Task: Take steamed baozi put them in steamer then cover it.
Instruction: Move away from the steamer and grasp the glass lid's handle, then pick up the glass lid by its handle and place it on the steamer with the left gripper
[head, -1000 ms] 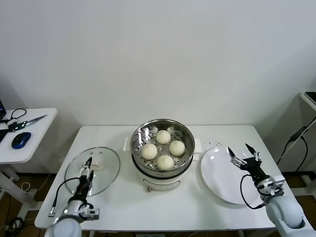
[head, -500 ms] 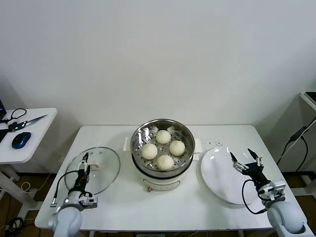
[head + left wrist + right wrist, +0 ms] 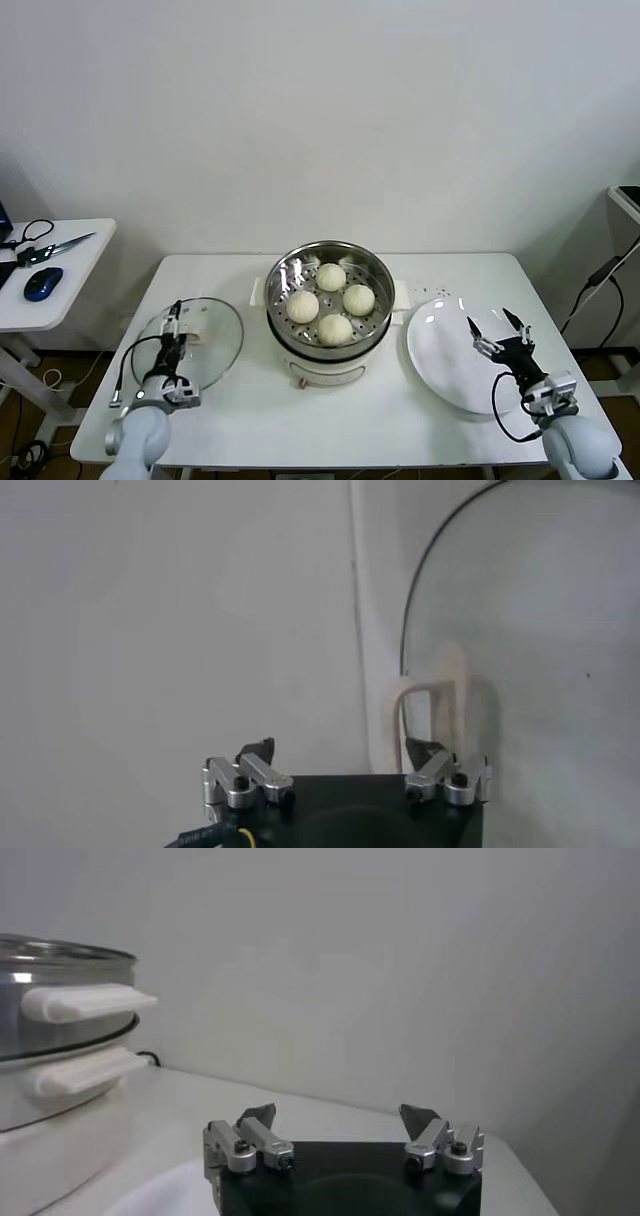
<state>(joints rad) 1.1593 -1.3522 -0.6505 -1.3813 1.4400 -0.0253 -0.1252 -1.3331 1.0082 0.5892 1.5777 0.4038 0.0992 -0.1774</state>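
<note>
White surface (image 3: 400,420), near edge in view. Steamer (image 3: 328,262) at centre, uncovered, base partly hidden under the pot. Plate (image 3: 445,360) to its right, bare, partly masked by right gripper (image 3: 504,332), fingers spread above it. Lid (image 3: 215,340) flat to the steamer's left, handle up; left gripper (image 3: 175,325) over its left part, fingers spread, touching or not unclear. Four buns (image 3: 332,290) on the perforated tray inside.
</note>
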